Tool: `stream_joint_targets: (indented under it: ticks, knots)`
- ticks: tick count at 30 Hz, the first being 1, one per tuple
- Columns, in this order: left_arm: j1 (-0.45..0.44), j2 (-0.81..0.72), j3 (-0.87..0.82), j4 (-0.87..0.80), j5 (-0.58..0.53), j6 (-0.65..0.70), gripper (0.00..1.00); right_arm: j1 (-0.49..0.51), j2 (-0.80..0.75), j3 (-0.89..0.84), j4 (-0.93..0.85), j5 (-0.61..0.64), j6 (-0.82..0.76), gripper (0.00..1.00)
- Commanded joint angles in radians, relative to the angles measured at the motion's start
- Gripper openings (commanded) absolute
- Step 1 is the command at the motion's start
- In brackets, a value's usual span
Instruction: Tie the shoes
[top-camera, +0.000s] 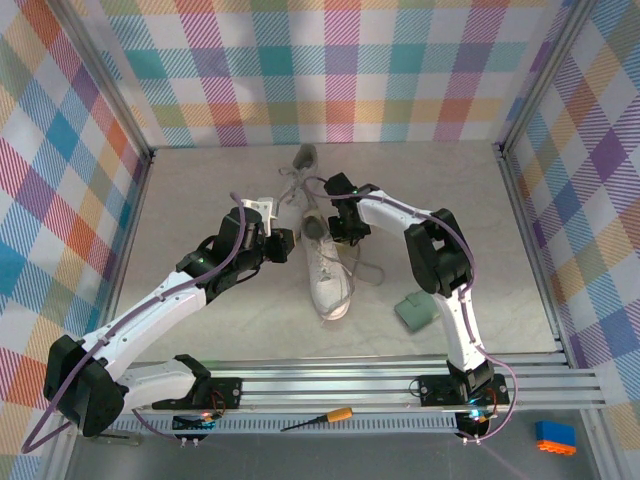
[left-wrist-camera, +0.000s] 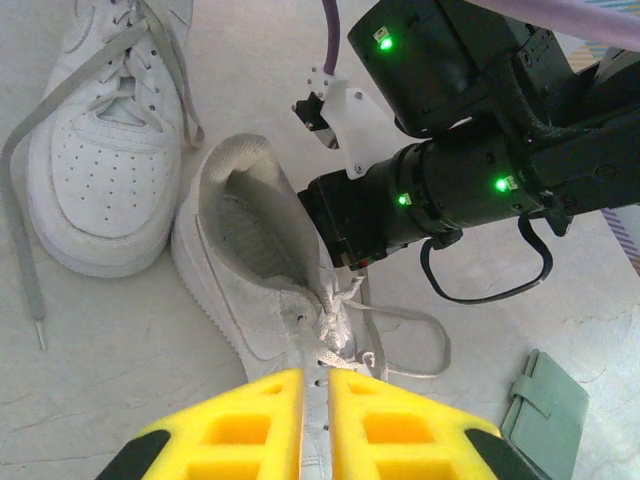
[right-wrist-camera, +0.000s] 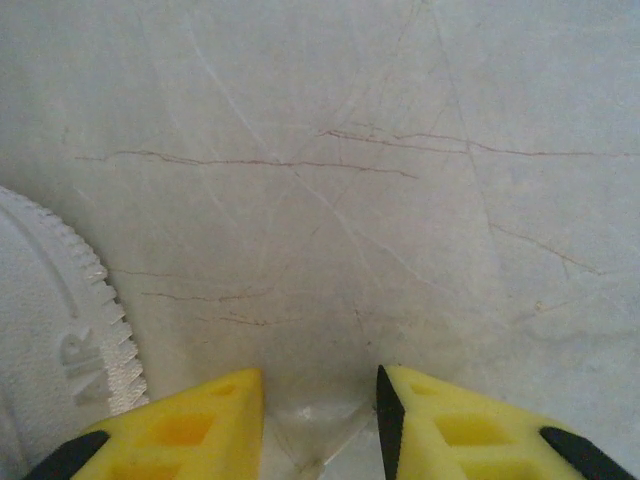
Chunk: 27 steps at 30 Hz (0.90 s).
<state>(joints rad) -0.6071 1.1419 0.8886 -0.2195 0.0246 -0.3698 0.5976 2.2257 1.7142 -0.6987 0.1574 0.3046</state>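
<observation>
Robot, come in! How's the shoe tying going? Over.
Left tool part open, clear of lace of near shoe. Right tool open, low over table by a sole. Far shoe laces trail loose. Green pad sits clear of both.

Two white low-top sneakers lay on the worktop (top-camera: 215, 185). The near sneaker (top-camera: 328, 272) pointed its toe toward the arm bases, its grey-lined opening (left-wrist-camera: 245, 215) gaping and its white laces (left-wrist-camera: 338, 318) loosely crossed, one loop spilling sideways. The far sneaker (left-wrist-camera: 100, 150) sat just beside its heel, its greyish lace untied and trailing
</observation>
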Motion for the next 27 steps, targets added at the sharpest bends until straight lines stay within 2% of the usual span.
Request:
stream_joint_targets:
  ticks: [1,8,12,17,22,25,27]
  knots:
    - [0.000,-0.017,0.016,-0.004,-0.002,0.010,0.15,0.034,0.045,-0.083,-0.188,-0.048,0.008,0.28]
    - [0.000,-0.016,0.020,-0.006,-0.002,0.011,0.15,0.026,-0.012,-0.147,-0.120,-0.099,0.026,0.00]
    - [0.000,-0.029,0.016,-0.009,-0.006,0.012,0.15,0.005,-0.113,-0.203,-0.028,-0.129,0.043,0.00]
    - [0.000,-0.051,0.015,0.002,0.000,0.020,0.15,-0.040,-0.345,-0.342,0.189,-0.176,0.069,0.00]
    - [0.000,-0.055,0.003,0.057,0.061,0.037,0.16,-0.057,-0.511,-0.439,0.314,-0.245,0.079,0.00]
    - [0.000,-0.034,0.004,0.098,0.108,0.051,0.19,-0.061,-0.578,-0.485,0.368,-0.254,0.097,0.00]
    - [0.000,-0.014,0.008,0.128,0.139,0.061,0.25,-0.062,-0.613,-0.498,0.384,-0.266,0.099,0.00]
